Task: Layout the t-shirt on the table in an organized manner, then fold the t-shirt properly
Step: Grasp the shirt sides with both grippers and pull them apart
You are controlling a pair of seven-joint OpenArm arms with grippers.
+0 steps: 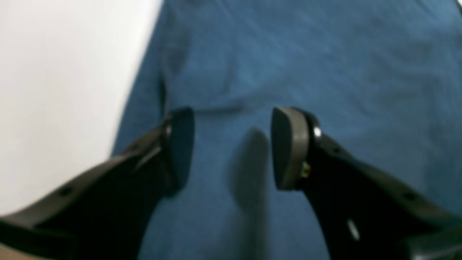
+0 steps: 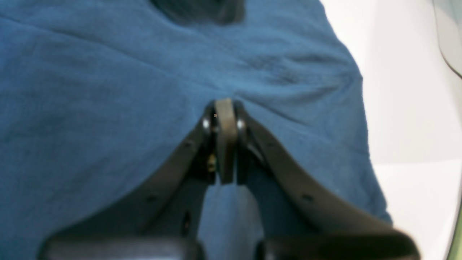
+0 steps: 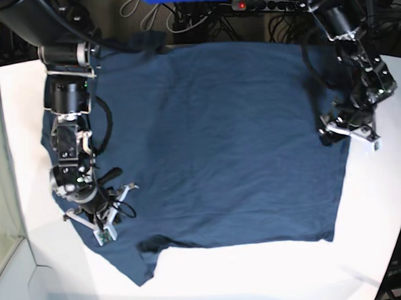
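The table [image 3: 387, 248], a broad, smooth white top with a curved rim, carries the t-shirt [image 3: 213, 136], which lies spread nearly flat across its middle: a large, dark navy sheet of soft matte knit, lightly rippled, with the neck opening toward 9 o'clock in the base view and the hem toward 3, so its long axis runs 9 to 3. One sleeve trails off at about 7 o'clock, its corner bunched and pointed rather than squared. The right gripper [image 2: 225, 108] sits at roughly 8 o'clock on that side of the shirt, its dark moulded fingers pressed together; the cloth puckers toward their tips, but whether a pinch of fabric is caught between them I cannot tell. The left gripper [image 1: 232, 148] hangs at 3 o'clock, over the hem edge, its rubbery grey pads apart with bare cloth beneath and nothing between them; the white tabletop lies just outboard. By my judgement the untidy sleeve is nearest the right arm, so straightening it falls there first.
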